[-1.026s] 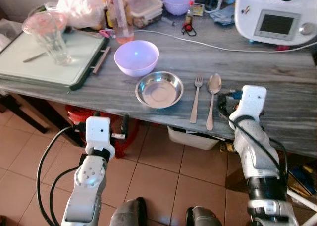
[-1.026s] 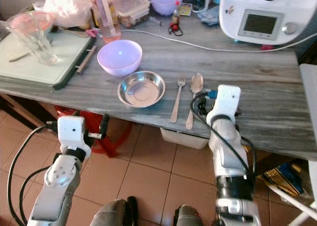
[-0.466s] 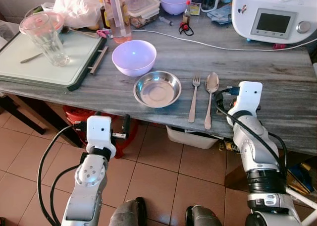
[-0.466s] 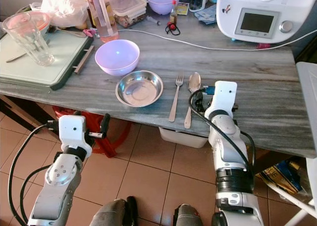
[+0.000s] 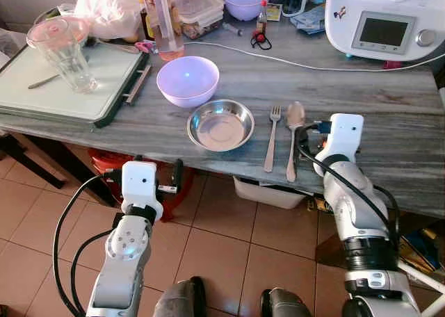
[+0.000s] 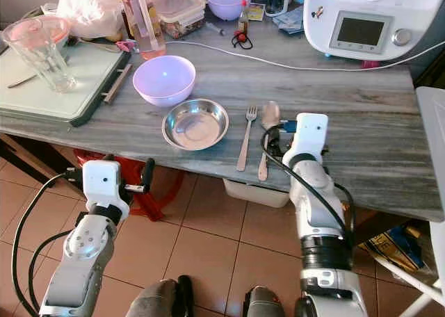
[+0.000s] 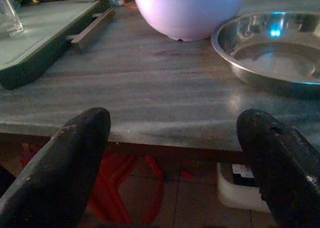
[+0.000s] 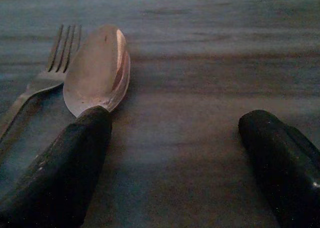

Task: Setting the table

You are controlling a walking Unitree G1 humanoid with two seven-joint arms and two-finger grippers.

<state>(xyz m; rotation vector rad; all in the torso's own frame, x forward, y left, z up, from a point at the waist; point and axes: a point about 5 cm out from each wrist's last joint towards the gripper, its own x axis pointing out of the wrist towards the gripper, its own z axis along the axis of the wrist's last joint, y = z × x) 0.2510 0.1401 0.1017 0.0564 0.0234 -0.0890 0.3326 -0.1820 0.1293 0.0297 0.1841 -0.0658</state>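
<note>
We read this as the cutlery-placing step: the spoon (image 5: 295, 133) and fork (image 5: 272, 137) lie side by side near the front edge of the surface (image 5: 389, 115), just right of the steel plate (image 5: 221, 125), with the lilac bowl (image 5: 188, 80) touching or nearly touching the plate's far rim. The right end effector (image 8: 175, 153) sits low over the surface at the spoon, fingers spread apart; one finger (image 8: 65, 163) overlaps the spoon's handle in the right wrist view, the other rests on bare wood, nothing clamped. We judge it is either nudging the spoon straight or has just let it go; we cannot tell which. The left end effector (image 7: 175, 153) hangs just in front of the front edge, fingers apart and empty, facing the bowl and plate. Next, likely the glass (image 5: 68, 55) on the tray (image 5: 104, 87) at the left end: the right arm would need to lift clear without dragging the spoon.
</note>
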